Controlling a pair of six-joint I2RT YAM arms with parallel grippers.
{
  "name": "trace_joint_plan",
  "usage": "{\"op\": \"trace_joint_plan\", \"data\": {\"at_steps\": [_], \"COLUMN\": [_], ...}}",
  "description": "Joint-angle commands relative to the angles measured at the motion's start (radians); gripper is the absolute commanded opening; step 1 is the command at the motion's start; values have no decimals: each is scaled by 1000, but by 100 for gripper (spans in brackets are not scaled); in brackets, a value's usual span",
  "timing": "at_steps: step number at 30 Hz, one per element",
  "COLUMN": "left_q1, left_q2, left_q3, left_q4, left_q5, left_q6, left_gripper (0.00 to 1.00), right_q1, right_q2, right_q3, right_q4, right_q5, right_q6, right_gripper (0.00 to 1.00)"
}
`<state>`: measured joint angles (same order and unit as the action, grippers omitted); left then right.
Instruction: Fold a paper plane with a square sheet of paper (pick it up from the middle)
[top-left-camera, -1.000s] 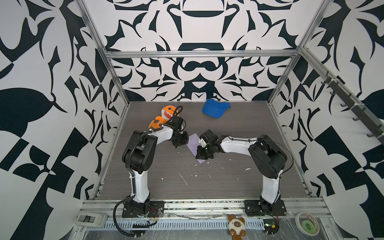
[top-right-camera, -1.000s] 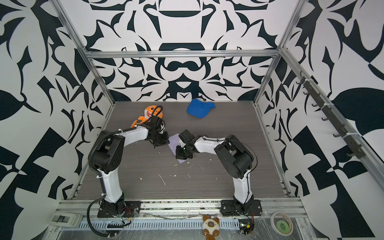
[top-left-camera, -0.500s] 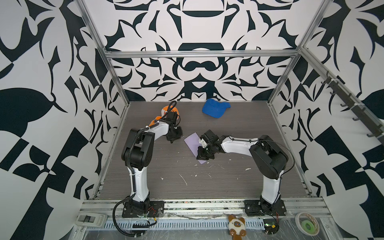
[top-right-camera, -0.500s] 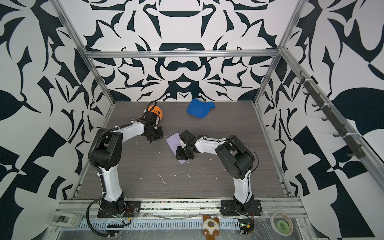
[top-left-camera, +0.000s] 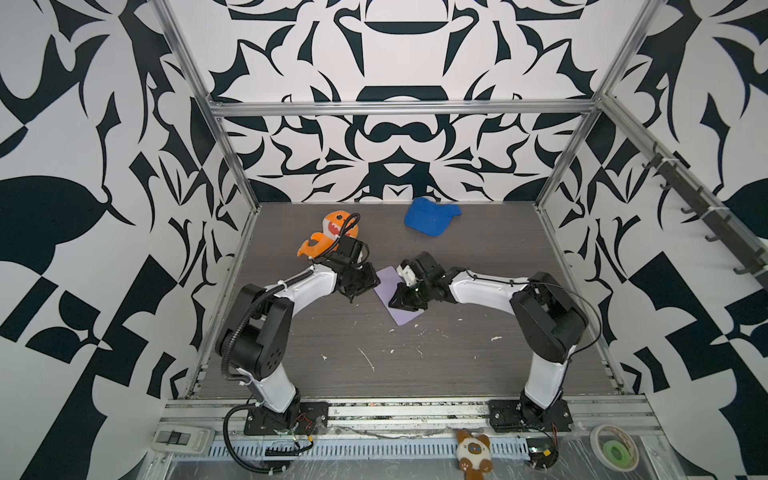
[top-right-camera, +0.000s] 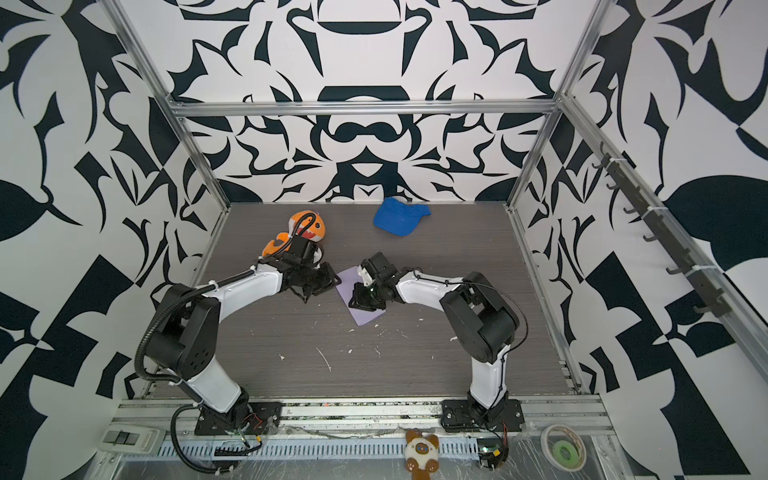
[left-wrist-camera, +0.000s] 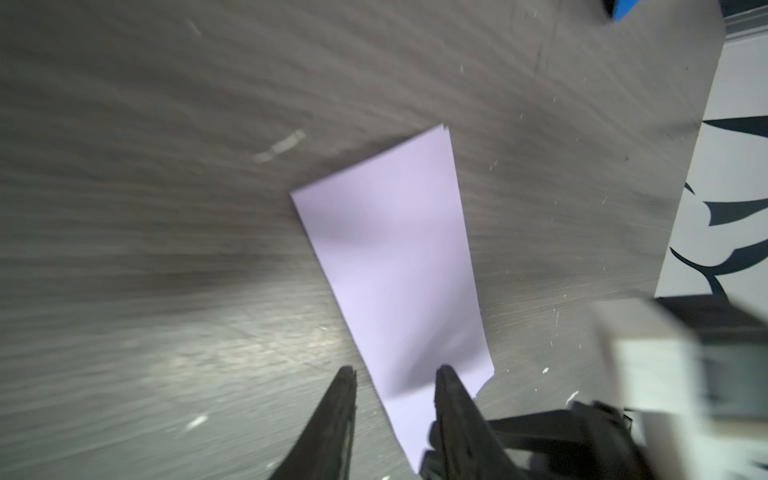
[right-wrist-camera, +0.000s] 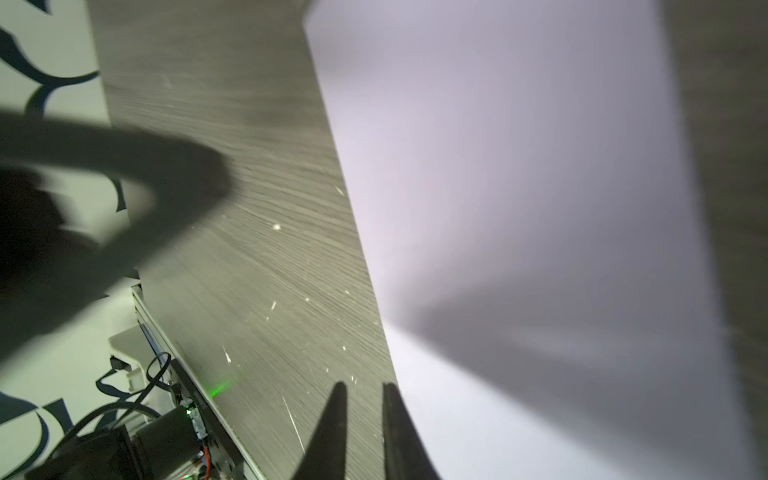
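Position, in both top views: the square sheet of paper (top-left-camera: 400, 319), folded to a rectangle, lies flat at mid-table, well apart from the blue cap (top-left-camera: 430, 216); the left gripper (top-left-camera: 361, 286), off by the orange shark (top-left-camera: 332, 232) half a second ago, is back at the sheet's left edge, while the right gripper (top-left-camera: 405, 301) stays low over its right side. Left wrist view: jaws apart, one fingertip (left-wrist-camera: 451, 399) over the sheet's end, the other on bare table (left-wrist-camera: 166, 249), nothing pinched. Right wrist view: a narrow gap between the tips with table showing through and the sheet's edge just beside them, so both holds look released, the half-fold probably set, nose folds yet to come.
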<state>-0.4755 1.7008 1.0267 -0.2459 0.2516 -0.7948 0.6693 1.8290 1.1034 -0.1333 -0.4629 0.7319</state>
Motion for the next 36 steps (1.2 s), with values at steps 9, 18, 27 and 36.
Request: {"op": "trace_joint_plan", "data": {"at_steps": [9, 18, 27, 36], "left_q1": [-24, -23, -17, -16], "left_q2": [145, 225, 255, 108], "left_q3": [29, 94, 181, 114], "left_q4": [71, 15, -45, 4], "left_q5": [19, 5, -13, -21], "left_q6": [-109, -37, 61, 5], "left_gripper": [37, 36, 36, 38], "right_q1": [-182, -190, -148, -167], "right_q2": [-97, -64, -49, -179], "right_q3": [-106, -88, -111, -222], "right_q4": [-122, -213, -185, -31], "right_q5": [54, 32, -50, -16], "right_q6": [-161, -236, -209, -93], "right_gripper": [39, 43, 30, 34]}}
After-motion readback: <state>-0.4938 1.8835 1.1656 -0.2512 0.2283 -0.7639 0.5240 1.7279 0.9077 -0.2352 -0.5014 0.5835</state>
